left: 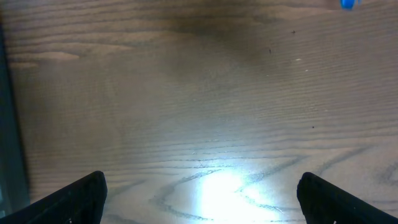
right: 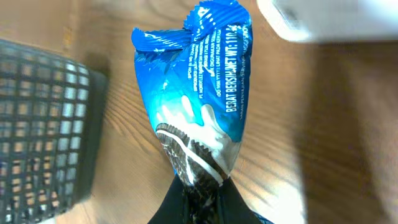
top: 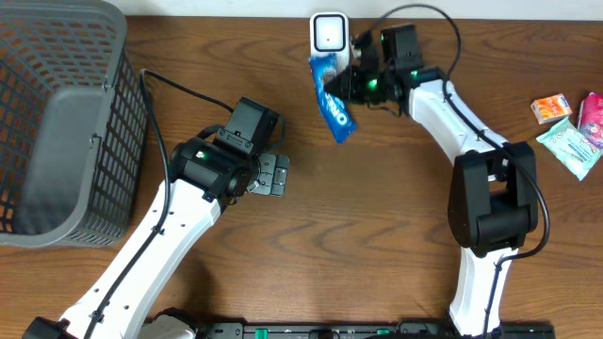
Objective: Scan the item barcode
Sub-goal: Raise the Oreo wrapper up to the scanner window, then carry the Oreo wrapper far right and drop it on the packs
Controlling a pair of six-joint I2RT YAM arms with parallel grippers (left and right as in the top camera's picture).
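The right gripper (top: 350,87) is clamped shut on one end of a blue cookie packet (top: 333,102), holding it just beside the white scanner (top: 328,33) at the bench's (top: 377,235) 12 o'clock. The left gripper (top: 275,174) hovers wide open and empty near centre, with a gray basket (top: 113,141) at 9 o'clock.

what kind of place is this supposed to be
Probably a mock shop checkout on a brown wooden table: a small white scanner, a grey mesh basket and a blue biscuit packet in the right gripper.
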